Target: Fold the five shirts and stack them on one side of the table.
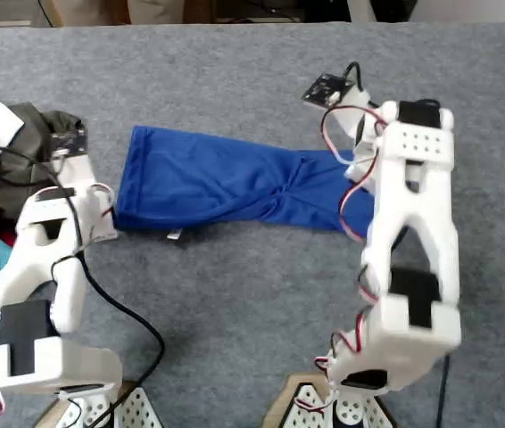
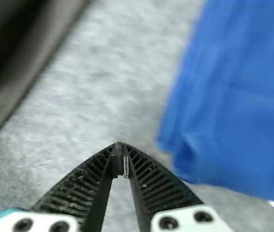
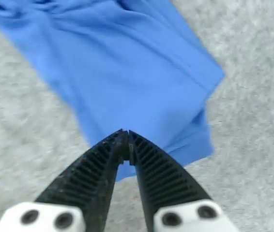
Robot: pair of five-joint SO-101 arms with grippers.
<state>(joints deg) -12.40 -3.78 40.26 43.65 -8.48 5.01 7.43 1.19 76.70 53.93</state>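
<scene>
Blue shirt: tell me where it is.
High view: the blue shirt lies across the middle of the table, between the left arm and the right arm, with the pile of other shirts past its end on the left arm's side.

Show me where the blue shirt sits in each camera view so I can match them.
High view: blue shirt stretched sideways across mid-table.
Left wrist view: blue shirt beside the left gripper, not touching it.
Right wrist view: blue shirt under and beyond the right gripper.
Shared landmark: the grey table around it.
</scene>
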